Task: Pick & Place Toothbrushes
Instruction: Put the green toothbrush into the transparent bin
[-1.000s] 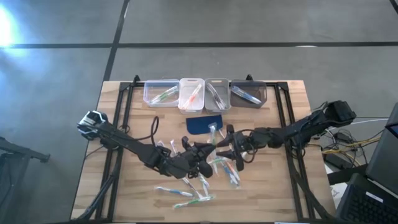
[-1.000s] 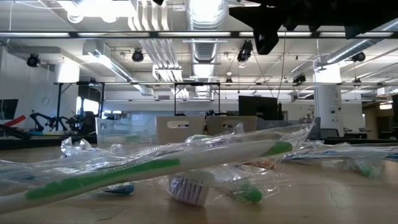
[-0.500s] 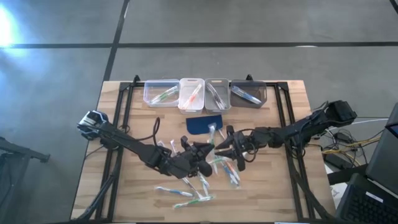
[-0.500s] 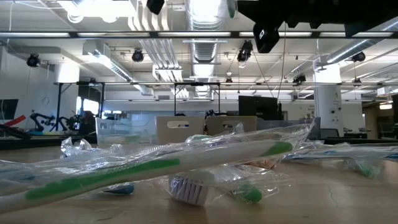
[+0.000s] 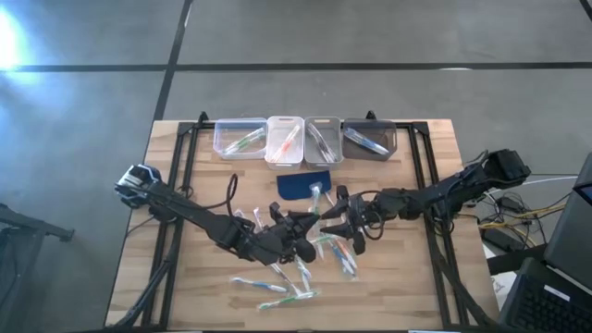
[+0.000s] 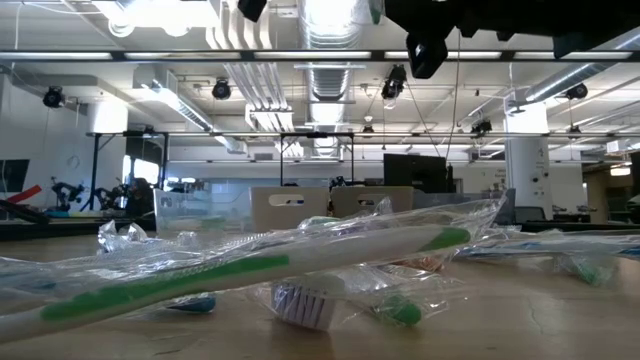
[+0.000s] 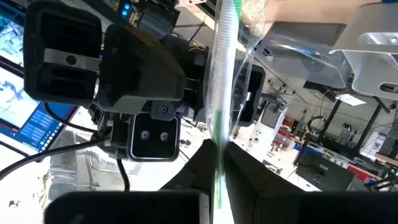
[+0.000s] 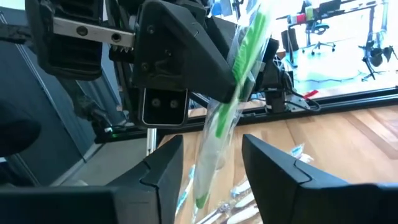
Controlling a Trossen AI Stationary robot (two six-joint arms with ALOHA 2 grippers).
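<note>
I am passing a wrapped green toothbrush [image 7: 222, 93], clamped by the left gripper [image 5: 310, 225], between the parted fingers of the right gripper [image 5: 326, 222] just below the blue pad [image 5: 303, 184]; closing comes next.

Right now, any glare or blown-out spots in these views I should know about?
High view: glare patch on the floor at the left edge; table evenly lit. Low view: ceiling lights blown out, and the wrapped toothbrush glints. Left wrist view: backlit, with the green toothbrush washed pale. Right wrist view: bright room behind.
</note>
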